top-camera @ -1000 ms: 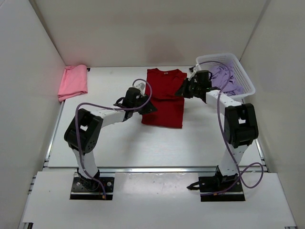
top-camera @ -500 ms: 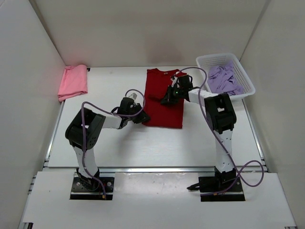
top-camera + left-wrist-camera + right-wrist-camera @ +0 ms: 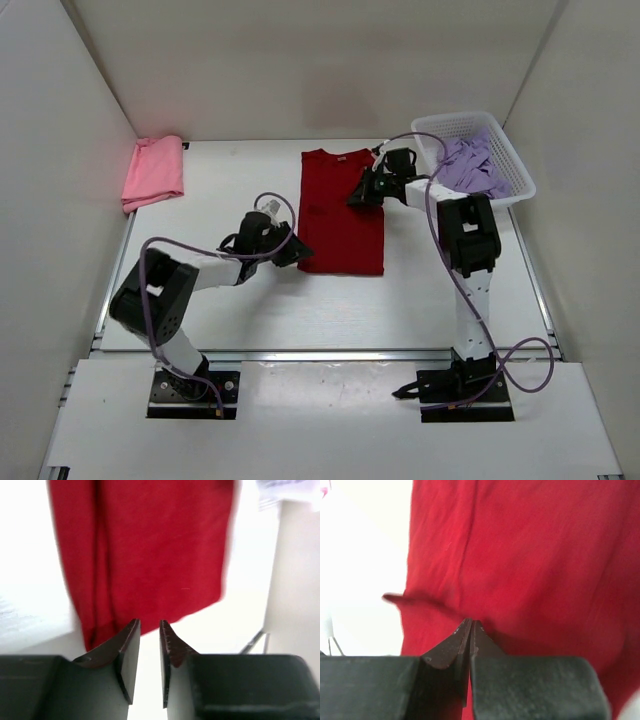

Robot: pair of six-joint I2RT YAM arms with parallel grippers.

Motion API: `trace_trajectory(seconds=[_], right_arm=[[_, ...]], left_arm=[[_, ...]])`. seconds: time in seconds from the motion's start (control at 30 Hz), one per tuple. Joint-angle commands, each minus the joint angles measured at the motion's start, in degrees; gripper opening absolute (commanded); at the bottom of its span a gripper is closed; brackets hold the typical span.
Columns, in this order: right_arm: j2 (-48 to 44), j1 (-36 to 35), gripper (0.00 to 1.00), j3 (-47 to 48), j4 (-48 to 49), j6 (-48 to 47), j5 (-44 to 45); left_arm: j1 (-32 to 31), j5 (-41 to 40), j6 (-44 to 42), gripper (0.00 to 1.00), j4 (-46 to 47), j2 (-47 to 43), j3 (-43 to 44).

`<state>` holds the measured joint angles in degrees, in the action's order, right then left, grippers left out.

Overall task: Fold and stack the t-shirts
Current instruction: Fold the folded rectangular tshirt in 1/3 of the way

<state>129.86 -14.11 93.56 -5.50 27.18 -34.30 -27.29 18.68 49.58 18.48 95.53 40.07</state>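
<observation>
- the white bench (image 3: 200, 290) carries everything: three t-shirts, one basket and two arms.
- one dark red cotton t-shirt (image 3: 340, 215) lies flat in the middle of the bench, collar toward the far side. it reads as a narrow rectangle with its sides turned in, so the step in hand looks like folding this shirt.
- one white mesh plastic basket (image 3: 452, 120) sits at the far right, just beside the red shirt's far right corner.
- one lavender purple collared shirt (image 3: 470, 165) lies crumpled inside that basket, not yet folded.
- one pink t-shirt (image 3: 153, 172) rests at the far left against the wall, in a compact folded shape, well apart from the others.
- the left end effector (image 3: 149, 625) is low at the red shirt's near left corner. its jaws stand a narrow gap apart with only bare bench between them, holding nothing.
- the right end effector (image 3: 471, 621) is over the middle of the shirt, jaws pressed together with the tips against red cloth. a small ridge of fabric rises beside them, but i cannot tell whether a pinch is caught.
- next move, as a judgement: the left needs to close on the near hem. then both should carry one end over the other to halve the length, keeping the edges aligned so the side folds do not spill open.
</observation>
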Motion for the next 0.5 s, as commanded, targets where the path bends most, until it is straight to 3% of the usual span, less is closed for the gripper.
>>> trace_trajectory(seconds=[0.0,0.23,0.33,0.4,0.47], right_arm=[[-13.5,0.6,0.0,-5.1,1.9,-0.6,1.0],[-34.0,1.6,0.02,-38.5,18.8,7.0,1.1],[-37.0,0.8,0.01,-46.8,20.2,6.4,1.8],[-37.5,0.9,0.0,-52.2,20.7,6.5,1.2],[-37.9,1.0,0.0,-55.6,23.2,6.5,0.9]], left_arm=[[2.0,0.6,0.5,0.36,-0.9,-8.6,-1.4],[3.6,-1.5,-4.1,0.52,-6.4,-11.8,-5.1],[3.5,-0.7,-4.1,0.67,-5.1,-10.8,-6.5],[3.4,-0.8,-4.7,0.71,-5.3,-8.8,-5.8],[3.3,0.5,-4.6,0.68,-4.3,-7.3,-4.8]])
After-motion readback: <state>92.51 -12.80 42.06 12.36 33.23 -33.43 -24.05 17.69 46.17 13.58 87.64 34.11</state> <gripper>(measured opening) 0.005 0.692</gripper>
